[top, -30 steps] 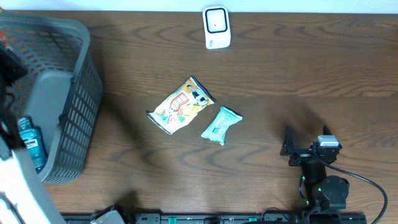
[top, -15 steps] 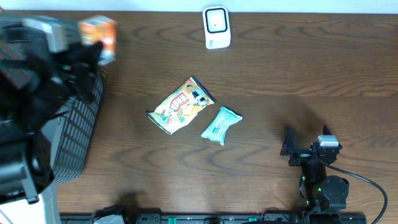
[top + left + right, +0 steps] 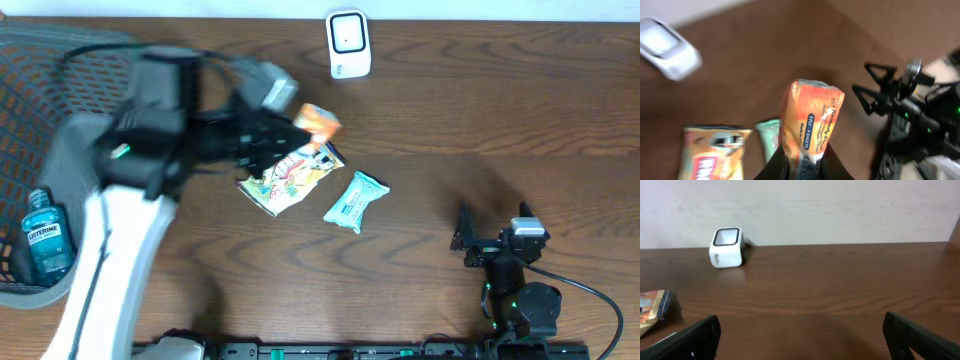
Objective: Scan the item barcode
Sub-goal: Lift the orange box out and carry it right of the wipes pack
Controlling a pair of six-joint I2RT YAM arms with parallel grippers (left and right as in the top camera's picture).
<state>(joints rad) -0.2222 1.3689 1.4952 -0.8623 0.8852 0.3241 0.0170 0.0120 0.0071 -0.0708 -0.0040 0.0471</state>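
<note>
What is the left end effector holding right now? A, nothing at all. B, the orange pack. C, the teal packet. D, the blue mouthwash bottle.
B: the left end effector is shut on the orange pack, held up off the table, while the teal packet lies on the wood and the blue mouthwash bottle sits in the basket.

White scanner [image 3: 727, 246] on brown table [image 3: 840, 295] — pincer [image 3: 801, 320] agape
</note>
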